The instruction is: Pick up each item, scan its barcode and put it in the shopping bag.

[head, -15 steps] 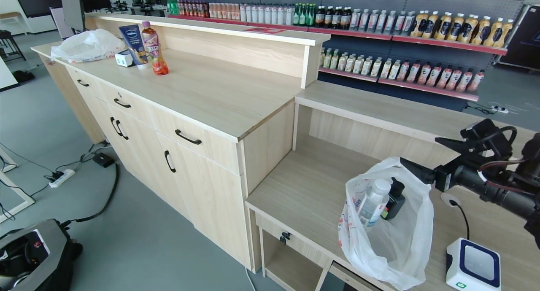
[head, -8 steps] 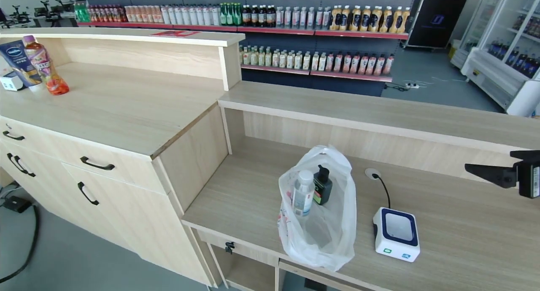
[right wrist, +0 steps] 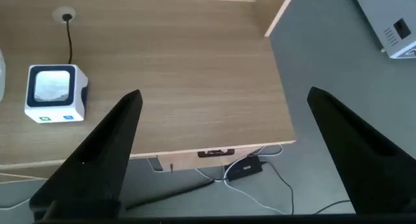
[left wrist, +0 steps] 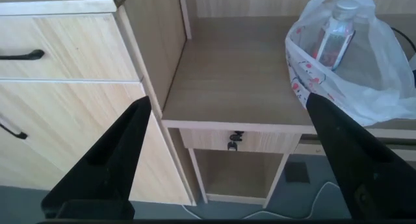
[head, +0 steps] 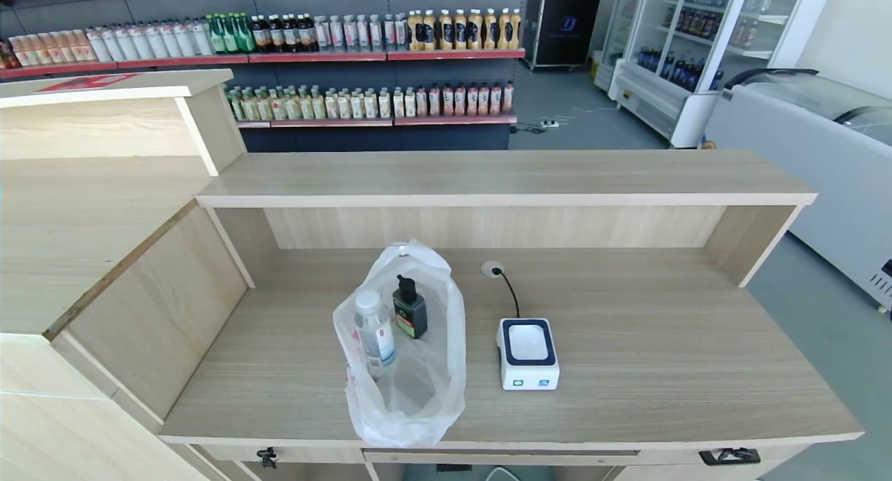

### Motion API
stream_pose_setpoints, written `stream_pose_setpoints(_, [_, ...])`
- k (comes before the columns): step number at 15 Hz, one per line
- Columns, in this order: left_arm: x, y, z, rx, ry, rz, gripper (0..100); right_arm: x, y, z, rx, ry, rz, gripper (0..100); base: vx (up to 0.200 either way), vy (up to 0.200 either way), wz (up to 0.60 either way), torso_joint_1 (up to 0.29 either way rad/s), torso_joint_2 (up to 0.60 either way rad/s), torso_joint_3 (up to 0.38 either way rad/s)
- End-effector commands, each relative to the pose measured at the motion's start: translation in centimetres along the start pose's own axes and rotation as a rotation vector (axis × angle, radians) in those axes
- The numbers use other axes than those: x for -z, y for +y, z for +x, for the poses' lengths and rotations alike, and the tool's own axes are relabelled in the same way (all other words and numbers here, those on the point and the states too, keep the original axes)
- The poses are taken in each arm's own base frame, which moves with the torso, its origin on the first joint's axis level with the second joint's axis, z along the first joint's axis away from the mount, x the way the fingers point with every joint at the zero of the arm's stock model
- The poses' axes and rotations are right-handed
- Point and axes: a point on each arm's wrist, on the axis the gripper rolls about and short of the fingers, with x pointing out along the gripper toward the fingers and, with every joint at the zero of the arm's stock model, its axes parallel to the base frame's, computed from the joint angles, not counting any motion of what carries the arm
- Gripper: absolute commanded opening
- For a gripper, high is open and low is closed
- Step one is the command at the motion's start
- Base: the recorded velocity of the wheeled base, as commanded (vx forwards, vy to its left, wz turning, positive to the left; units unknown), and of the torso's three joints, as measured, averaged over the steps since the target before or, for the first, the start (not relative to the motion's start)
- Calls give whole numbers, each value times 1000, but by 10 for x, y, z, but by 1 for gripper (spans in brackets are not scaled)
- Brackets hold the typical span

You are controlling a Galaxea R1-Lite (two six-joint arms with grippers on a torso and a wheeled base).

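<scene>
A thin white shopping bag [head: 418, 404] stands open on the lower counter [head: 662, 355]. Inside it are a clear bottle with a white cap [head: 374, 331] and a dark pump bottle [head: 410, 307]. The white and blue barcode scanner [head: 527, 352] sits just right of the bag. My left gripper [left wrist: 225, 100] is open, out in front of the counter's left front corner, with the bag [left wrist: 374, 81] and clear bottle [left wrist: 335, 36] beyond it. My right gripper [right wrist: 224, 93] is open and holds nothing, over the counter's right front part, with the scanner [right wrist: 55, 93] off to one side.
The scanner's black cable runs to a hole [head: 492, 268] at the back of the counter. A raised ledge [head: 502, 178] spans the back and a higher counter [head: 70, 216] rises on the left. Shelves of bottles [head: 348, 42], fridges [head: 697, 42] and a chest freezer [head: 801, 139] stand beyond.
The head camera has swung right, so the bag and scanner now sit mid-view and the high counter's items have left the picture. The right gripper has drawn away from the bag.
</scene>
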Motion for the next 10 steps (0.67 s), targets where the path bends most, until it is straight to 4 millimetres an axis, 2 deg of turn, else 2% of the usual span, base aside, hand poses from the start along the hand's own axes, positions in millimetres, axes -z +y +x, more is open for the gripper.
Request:
stream_pose_setpoints(1, [0, 0, 0, -1, 0, 0, 100, 61, 14, -22, -11, -2, -2, 100, 0, 0, 0, 0, 0, 0])
stream_pose_setpoints(2, [0, 0, 0, -1, 0, 0, 100, 80, 18, -25, -24, -17, -3, 100, 0, 0, 0, 0, 0, 0])
stream_pose_setpoints(4, [0, 0, 0, -1, 0, 0, 100, 139, 31, -30, -59, -55, 7, 100, 0, 0, 0, 0, 0, 0])
stream_pose_setpoints(5, [0, 0, 0, -1, 0, 0, 100, 159, 34, -40, -32, -67, 39, 100, 0, 0, 0, 0, 0, 0])
stream_pose_setpoints(6, [0, 0, 0, -1, 0, 0, 100, 177, 35, -50, 3, 5, 82, 100, 0, 0, 0, 0, 0, 0])
stream_pose_setpoints(9, [0, 0, 0, -1, 0, 0, 100, 184, 32, -62, -93, -235, 81, 100, 0, 0, 0, 0, 0, 0])
stream_pose_setpoints(10, [0, 0, 0, -1, 0, 0, 100, 184, 32, -62, -83, -235, 89, 100, 0, 0, 0, 0, 0, 0])
